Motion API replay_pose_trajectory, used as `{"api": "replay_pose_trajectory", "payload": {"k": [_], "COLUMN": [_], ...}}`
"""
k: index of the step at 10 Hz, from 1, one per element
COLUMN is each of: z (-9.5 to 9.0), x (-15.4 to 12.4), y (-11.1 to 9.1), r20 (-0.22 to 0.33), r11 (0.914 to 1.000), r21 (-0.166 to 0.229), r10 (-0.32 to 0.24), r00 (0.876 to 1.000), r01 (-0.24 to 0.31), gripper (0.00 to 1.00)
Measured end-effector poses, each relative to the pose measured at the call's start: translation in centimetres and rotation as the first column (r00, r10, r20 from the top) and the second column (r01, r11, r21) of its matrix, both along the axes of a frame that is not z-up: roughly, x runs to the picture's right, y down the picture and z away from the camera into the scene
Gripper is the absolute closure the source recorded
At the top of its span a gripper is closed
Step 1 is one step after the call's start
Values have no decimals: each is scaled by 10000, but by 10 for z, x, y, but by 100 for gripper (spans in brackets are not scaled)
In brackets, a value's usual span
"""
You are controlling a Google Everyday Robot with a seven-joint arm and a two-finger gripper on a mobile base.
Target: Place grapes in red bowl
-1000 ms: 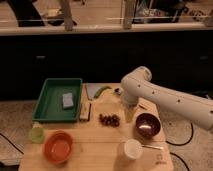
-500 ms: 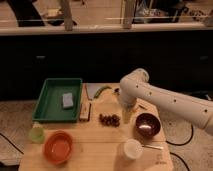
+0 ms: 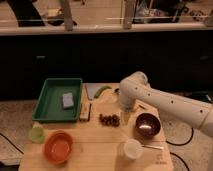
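Note:
The grapes (image 3: 109,119), a small dark red-purple cluster, lie on the wooden table (image 3: 95,155) near its middle. The red bowl (image 3: 58,147) stands at the front left, orange-red and with nothing in it. My white arm reaches in from the right and bends down behind the grapes. My gripper (image 3: 125,116) hangs just right of the cluster, well above the table top. It is open and holds nothing.
A maroon bowl (image 3: 147,125) sits right of the gripper, a white cup (image 3: 131,149) in front of it. A green tray (image 3: 52,107) with a grey sponge (image 3: 67,100) is at the back left. Nearby lie a small green cup (image 3: 36,134), a long green item (image 3: 102,90) and a light tan bar (image 3: 86,112).
The arm has shifted a little left and lower, bringing the gripper closer to the grapes. The objects on the table have not moved.

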State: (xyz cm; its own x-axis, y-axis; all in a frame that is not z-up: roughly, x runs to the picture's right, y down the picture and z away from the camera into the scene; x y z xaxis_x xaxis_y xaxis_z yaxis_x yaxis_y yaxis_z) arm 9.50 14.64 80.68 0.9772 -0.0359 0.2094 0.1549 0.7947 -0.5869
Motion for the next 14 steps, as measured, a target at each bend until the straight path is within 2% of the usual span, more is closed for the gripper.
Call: {"api": "replay_pose_trajectory", "payload": {"k": [8,14], "z": [21,33], "x": [-11,-18], "y": [19,28], "r20": [335,456], "r11": [9995,9992], "r21": [-247,-266], "r10": [191,303], "r00": [9993,9985], "r01": [-182,-291], "gripper": [20,20]}}
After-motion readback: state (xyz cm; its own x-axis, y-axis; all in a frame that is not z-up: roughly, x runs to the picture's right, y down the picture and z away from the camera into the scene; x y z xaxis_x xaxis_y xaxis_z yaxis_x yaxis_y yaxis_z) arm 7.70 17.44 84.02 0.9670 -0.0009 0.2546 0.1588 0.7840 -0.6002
